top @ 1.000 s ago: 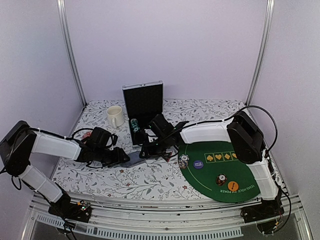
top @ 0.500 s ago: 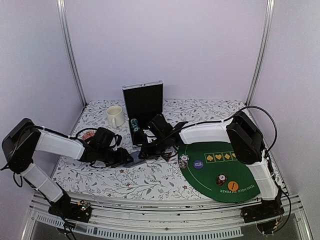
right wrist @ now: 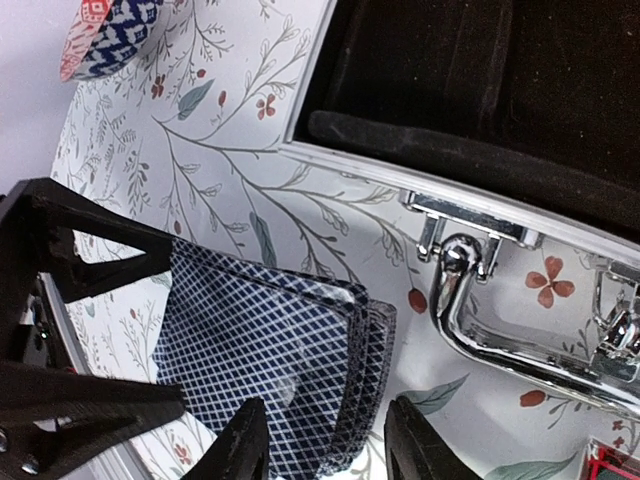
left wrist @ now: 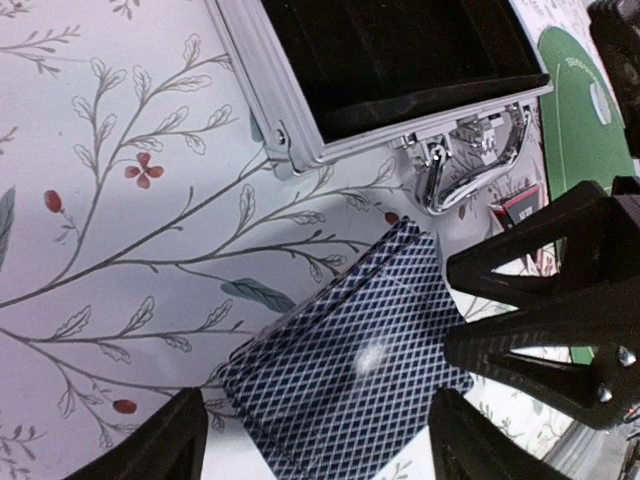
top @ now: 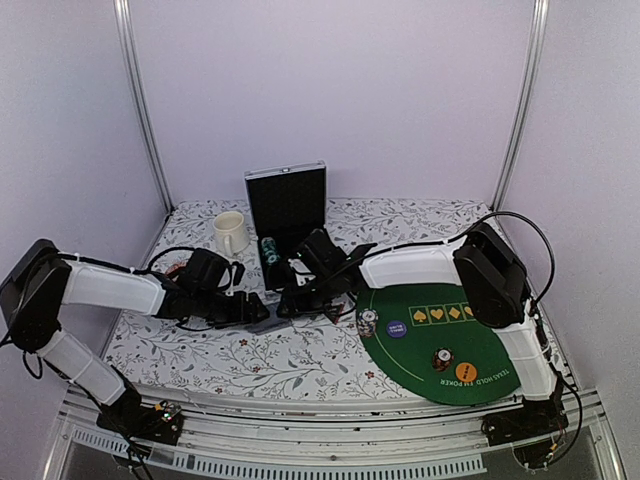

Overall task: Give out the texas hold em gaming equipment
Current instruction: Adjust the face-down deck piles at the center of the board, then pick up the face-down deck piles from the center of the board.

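A folded dark blue checked cloth lies on the floral cloth in front of the open silver case (left wrist: 300,120). My left gripper (left wrist: 320,445) is open, one finger on each side of the folded cloth with gaps. My right gripper (right wrist: 325,440) is open over the folded cloth, at its near edge; its fingers (left wrist: 520,300) point at the folded cloth's end. In the top view both grippers, left (top: 255,312) and right (top: 290,300), meet at the folded cloth. Chip stacks (top: 367,322) (top: 441,358), a purple disc (top: 396,327) and an orange disc (top: 465,372) sit on the green mat (top: 480,340).
The open case (top: 287,205) stands at the back with green chips (top: 269,250) in it. A cream mug (top: 230,233) is to its left. A red and blue patterned item (right wrist: 105,30) lies at the far left. A chrome handle (right wrist: 490,320) sticks out of the case.
Both grippers' jaws have spread wider around the folded cloth. The left arm has barely moved; the folded cloth stays in place.
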Motion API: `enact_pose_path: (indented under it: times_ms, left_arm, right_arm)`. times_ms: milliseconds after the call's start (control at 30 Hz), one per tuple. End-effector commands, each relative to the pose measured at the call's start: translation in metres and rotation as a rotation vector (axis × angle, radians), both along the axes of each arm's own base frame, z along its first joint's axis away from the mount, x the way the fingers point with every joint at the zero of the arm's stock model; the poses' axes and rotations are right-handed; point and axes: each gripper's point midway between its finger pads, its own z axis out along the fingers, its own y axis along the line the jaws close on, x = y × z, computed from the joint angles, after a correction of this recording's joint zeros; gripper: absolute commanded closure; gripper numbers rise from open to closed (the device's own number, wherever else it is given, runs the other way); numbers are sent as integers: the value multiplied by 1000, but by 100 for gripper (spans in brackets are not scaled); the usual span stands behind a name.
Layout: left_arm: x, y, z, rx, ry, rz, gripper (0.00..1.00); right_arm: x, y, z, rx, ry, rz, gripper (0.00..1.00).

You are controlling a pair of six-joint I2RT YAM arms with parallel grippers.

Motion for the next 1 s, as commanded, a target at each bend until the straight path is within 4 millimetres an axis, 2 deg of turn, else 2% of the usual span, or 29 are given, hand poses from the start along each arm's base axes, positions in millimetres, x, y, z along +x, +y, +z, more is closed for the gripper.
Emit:
enact_pose_path:
  times_ms: [0,67,133,233,333,467,533,600,667,800,967]
  left_arm:
    - [5,17,12,88,-57,-12,17]
    - [8,23,14,99,-59,-5,10]
    - [14,26,24,98,-88,-19,7]
    - [29,20,55,120,-220,-106,6]
    - [35,10,82,125,-346,-211,5]
    - [23,-1,97,200,-485,-480,4]
    - [10,-4,104,247,-551,-643,3]
    - [-9,-5,104,278,-619,-826,2]
    - [-18,-6,102,312,-681,-948,2]
    - [-7,-4,95,388,-701,-994,2]
    - [1,-11,63,392,-581,-1050,2]
  right_arm:
    - [13,-11,32,18,-67,-29,55]
    - [15,-16,38,23,-78,-34,51]
    - [16,-18,47,35,-87,-27,47]
    - [16,-24,62,50,-117,0,42]
    - [18,-35,75,55,-159,17,31]
    - [20,-59,89,41,-210,9,3]
    - [21,-69,101,40,-243,3,1]
    - [21,-77,107,36,-269,3,1]
    - [23,-83,113,32,-293,-1,1]
    - [22,-89,115,25,-307,-4,1]
    - [16,-94,110,23,-296,2,1]
